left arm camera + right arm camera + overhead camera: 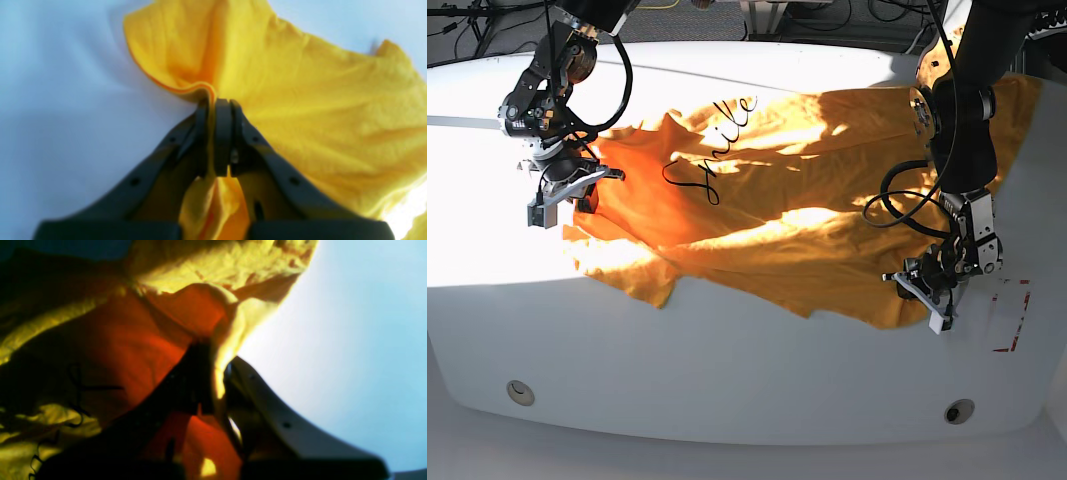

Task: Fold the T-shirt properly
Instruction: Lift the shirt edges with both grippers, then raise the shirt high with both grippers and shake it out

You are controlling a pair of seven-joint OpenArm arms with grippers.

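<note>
One T-shirt spread on white table; two grippers: left pinching hem at 4 o'clock, right pinching cloth at 9 o'clock.

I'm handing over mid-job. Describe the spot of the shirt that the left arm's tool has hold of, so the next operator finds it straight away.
On the white table, the orange-yellow T-shirt lies spread across the middle. Follow its near edge to the base view's right end, beside the red corner marks. There the left tool is shut on a pinched-up fold of the hem; the right tool grips the opposite end.
</note>
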